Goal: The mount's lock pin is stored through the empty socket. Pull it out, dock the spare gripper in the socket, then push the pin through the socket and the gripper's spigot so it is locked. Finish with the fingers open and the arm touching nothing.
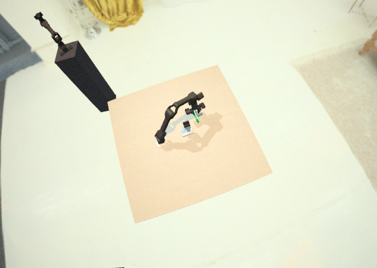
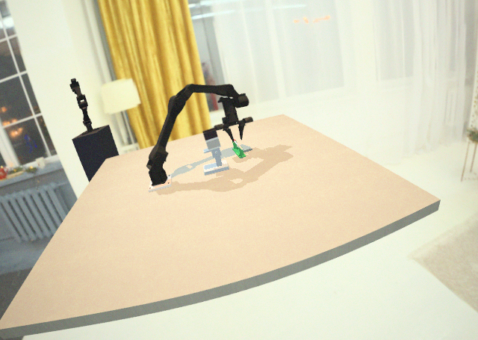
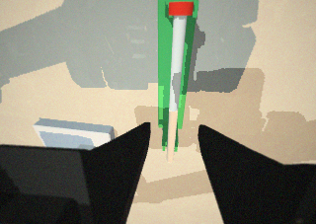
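The pin (image 3: 179,61), with a red head, white shaft and tan tip, lies lengthwise in a green cradle (image 1: 196,117) (image 2: 238,150) (image 3: 163,46). My gripper (image 1: 197,111) (image 2: 237,139) (image 3: 174,128) points down above the cradle. Its fingers are partly open with nothing held, one on each side of the pin's line near the tan tip in the wrist view. The pale blue-grey mount (image 1: 187,132) (image 2: 216,169) (image 3: 74,127) stands beside the cradle. A black block (image 1: 186,124) (image 2: 210,134), seemingly the spare gripper, sits on top of it. How deeply it is seated is not visible.
The arm's base (image 2: 160,184) stands on the tan table (image 1: 194,174) (image 2: 231,228), to the left of the mount in the top and exterior views. A second arm stands on a black pedestal (image 1: 88,76) (image 2: 96,147) beyond the table's far left corner. The arm's shadows fall around the mount and cradle.
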Action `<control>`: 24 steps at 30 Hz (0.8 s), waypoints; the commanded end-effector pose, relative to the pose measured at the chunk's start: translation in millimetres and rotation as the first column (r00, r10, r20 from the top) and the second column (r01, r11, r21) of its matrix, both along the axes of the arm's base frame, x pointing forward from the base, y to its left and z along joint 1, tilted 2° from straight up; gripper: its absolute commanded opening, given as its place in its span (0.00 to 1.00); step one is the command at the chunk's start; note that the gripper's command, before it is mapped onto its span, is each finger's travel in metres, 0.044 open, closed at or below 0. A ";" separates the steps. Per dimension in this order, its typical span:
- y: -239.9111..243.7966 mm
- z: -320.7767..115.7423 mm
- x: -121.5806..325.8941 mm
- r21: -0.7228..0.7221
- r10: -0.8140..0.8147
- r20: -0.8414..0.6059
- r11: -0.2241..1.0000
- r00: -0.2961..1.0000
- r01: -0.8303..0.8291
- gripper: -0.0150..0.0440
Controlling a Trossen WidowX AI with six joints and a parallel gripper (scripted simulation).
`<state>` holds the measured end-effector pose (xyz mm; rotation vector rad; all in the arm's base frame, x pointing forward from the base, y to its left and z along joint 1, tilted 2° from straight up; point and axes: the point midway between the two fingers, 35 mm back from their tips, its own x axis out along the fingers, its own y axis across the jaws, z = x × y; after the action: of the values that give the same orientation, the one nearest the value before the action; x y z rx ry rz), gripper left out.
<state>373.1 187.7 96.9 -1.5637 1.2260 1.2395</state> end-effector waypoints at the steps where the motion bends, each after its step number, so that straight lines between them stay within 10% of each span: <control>1: 1.4 -2.3 0.4 0.008 -0.004 0.005 1.000 1.000 0.004 0.56; 24: 4.2 -39.7 -0.1 0.007 -0.004 0.003 1.000 1.000 0.004 0.56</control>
<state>373.8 191.3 61.5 -1.5626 1.2191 1.2351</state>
